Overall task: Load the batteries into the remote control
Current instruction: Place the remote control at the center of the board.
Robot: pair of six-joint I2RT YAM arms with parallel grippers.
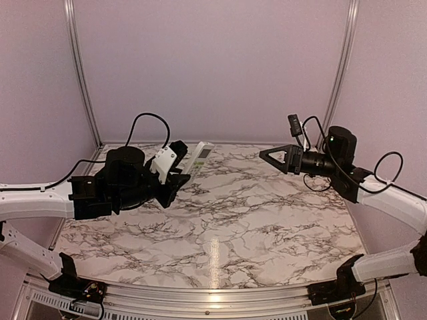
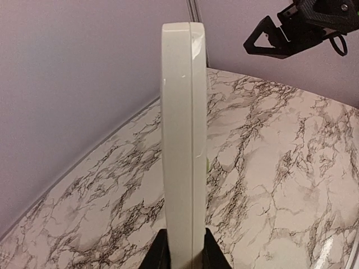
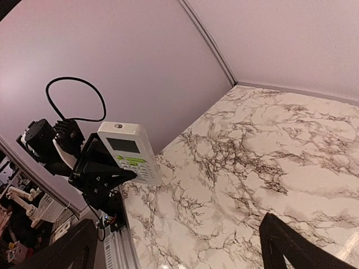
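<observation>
The white remote control (image 1: 199, 157) is held up above the table's far left, with my left gripper (image 1: 181, 169) shut on its lower end. The left wrist view shows the remote control (image 2: 183, 140) edge-on, rising straight from between the black fingers (image 2: 160, 252). From the right wrist view its front faces me, with grey display and green buttons (image 3: 130, 152). My right gripper (image 1: 275, 157) hangs open and empty in the air at the right, well apart from the remote; its fingers (image 3: 294, 246) frame bare marble. The batteries are out of view.
The marble tabletop (image 1: 253, 213) is walled by purple panels at the back and sides. An aluminium rail (image 1: 200, 293) runs along the near edge. Black cables loop behind both arms (image 1: 150, 120).
</observation>
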